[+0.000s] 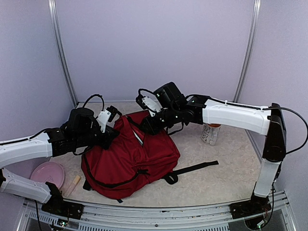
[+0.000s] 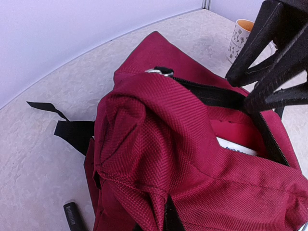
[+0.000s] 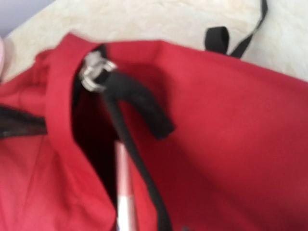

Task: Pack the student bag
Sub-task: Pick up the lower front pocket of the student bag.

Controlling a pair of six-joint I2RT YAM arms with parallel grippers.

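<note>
While the student bag (image 1: 130,161) lies unzipped on the table (image 1: 226,149), the right gripper (image 1: 145,127), fingers (image 2: 269,53) spread, sits at its opening; the left gripper (image 1: 109,134), beside its top, is closed on its fabric. Likely mid-packing: next, hold the mouth wide.

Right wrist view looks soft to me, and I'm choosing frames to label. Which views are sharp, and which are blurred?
Right wrist view: blurred throughout, the dark red backpack textureless and its metal zipper pull smeared. Left wrist view: sharp, the fabric weave clearly visible. Top external view: evenly lit, no glare, only faint shadows.
</note>
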